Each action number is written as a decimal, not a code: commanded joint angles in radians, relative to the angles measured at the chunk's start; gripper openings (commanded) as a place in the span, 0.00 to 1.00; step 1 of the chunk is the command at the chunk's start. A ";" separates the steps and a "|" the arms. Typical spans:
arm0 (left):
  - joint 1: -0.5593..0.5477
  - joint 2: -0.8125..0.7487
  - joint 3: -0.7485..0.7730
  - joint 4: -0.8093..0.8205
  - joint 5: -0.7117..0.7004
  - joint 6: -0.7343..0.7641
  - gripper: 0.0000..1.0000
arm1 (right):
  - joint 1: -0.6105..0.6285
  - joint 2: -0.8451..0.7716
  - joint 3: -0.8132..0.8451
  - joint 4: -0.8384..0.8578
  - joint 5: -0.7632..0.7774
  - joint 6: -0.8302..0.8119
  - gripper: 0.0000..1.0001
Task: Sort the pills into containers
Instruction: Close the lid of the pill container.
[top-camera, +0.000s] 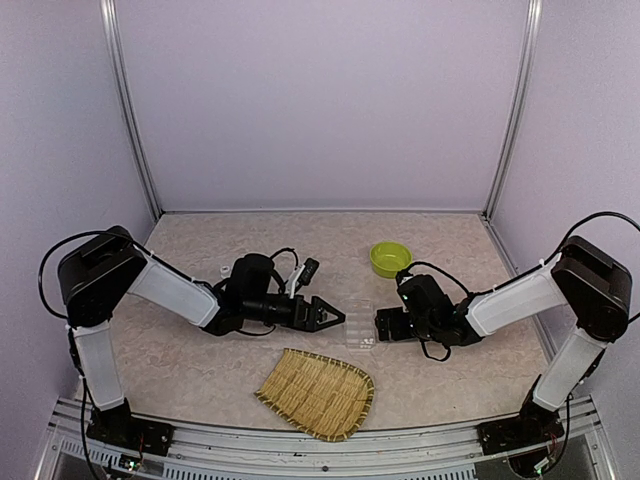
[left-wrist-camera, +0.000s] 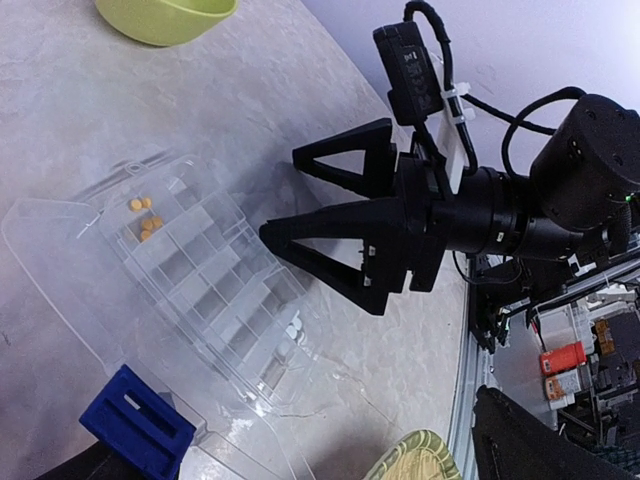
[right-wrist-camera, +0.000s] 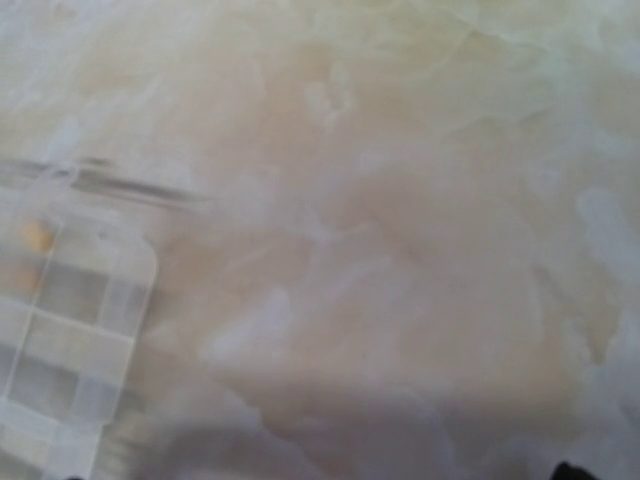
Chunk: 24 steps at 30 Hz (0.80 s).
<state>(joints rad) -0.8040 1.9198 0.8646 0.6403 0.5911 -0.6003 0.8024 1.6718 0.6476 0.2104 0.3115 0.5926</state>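
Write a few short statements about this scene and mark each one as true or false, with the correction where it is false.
1. The organiser box lies between the left gripper and the right gripper. True.
2. The right gripper is shut on a pill. False: its jaws stand open and hold nothing.
3. Some orange pills lie in a compartment of the box. True.
4. The green bowl stands on the bamboo tray. False: both rest on the table, well apart.
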 joint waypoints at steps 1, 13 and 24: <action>-0.012 -0.003 0.008 0.038 0.027 0.006 0.99 | 0.004 0.017 -0.013 -0.069 -0.048 0.024 1.00; -0.021 -0.017 0.009 0.016 0.002 0.024 0.99 | 0.004 0.001 -0.001 -0.086 -0.048 0.015 1.00; -0.027 -0.024 0.010 0.010 -0.004 0.034 0.94 | 0.004 -0.009 0.011 -0.103 -0.046 0.008 1.00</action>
<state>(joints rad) -0.8219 1.9198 0.8646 0.6430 0.5915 -0.5900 0.8024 1.6657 0.6529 0.1905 0.3054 0.5915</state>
